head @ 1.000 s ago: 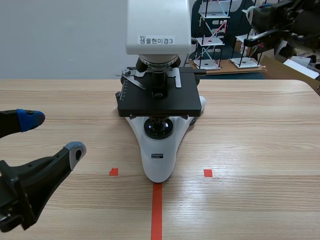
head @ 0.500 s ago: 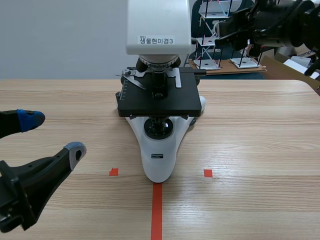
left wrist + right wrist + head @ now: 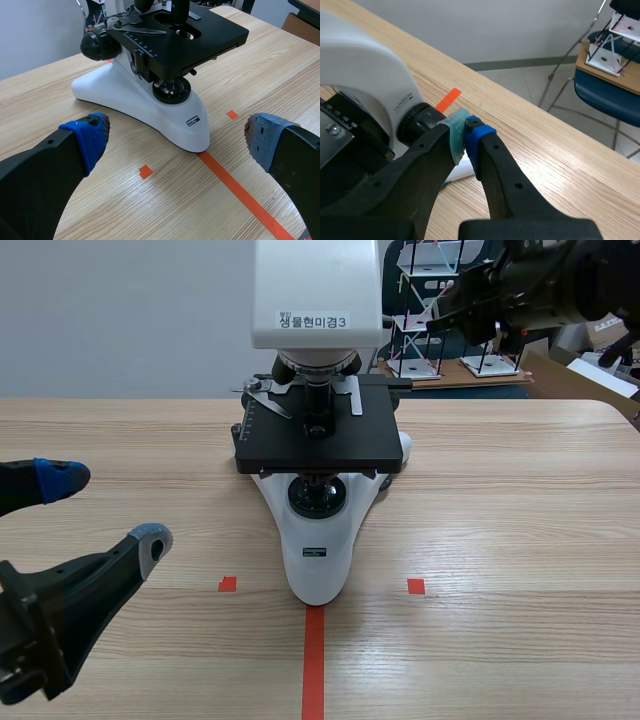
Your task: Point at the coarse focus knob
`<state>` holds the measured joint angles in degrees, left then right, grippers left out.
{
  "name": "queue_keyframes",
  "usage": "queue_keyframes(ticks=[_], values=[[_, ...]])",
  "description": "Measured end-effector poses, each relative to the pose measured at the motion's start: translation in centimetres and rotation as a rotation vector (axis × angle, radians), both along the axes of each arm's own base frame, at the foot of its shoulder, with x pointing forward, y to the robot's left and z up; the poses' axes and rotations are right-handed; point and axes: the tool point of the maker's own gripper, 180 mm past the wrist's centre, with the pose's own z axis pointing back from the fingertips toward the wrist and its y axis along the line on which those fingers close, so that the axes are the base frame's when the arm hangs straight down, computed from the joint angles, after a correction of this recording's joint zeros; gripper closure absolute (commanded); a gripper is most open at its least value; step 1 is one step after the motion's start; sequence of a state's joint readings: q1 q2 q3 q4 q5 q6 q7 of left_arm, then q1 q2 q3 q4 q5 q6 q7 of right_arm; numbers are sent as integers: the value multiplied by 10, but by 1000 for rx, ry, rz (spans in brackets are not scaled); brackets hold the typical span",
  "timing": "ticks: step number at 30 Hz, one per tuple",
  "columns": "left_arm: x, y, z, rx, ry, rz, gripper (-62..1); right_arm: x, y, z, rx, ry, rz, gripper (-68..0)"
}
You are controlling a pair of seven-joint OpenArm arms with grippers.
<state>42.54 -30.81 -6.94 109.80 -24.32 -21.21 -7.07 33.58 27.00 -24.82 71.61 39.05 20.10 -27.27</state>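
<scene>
Coarse focus knob (image 3: 100, 45), black stage (image 3: 220, 32) alongside, table (image 3: 280, 75) beneath

Bg: grey wall (image 3: 120, 310); blue chair (image 3: 606, 98)

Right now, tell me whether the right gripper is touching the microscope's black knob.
Cannot tell. In the right wrist view the right gripper overlaps the black knob; depth unclear.

Microscope head label (image 3: 313, 321) — "생물현미경3"
</scene>
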Motion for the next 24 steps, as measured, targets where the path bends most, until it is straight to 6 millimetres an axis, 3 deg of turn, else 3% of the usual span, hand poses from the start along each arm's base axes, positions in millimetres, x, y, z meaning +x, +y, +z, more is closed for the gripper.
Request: queue_keyframes(ticks=[24], values=[[0,0,0,0,0,0,-566,-2,0,-4,-7,23,4,0]])
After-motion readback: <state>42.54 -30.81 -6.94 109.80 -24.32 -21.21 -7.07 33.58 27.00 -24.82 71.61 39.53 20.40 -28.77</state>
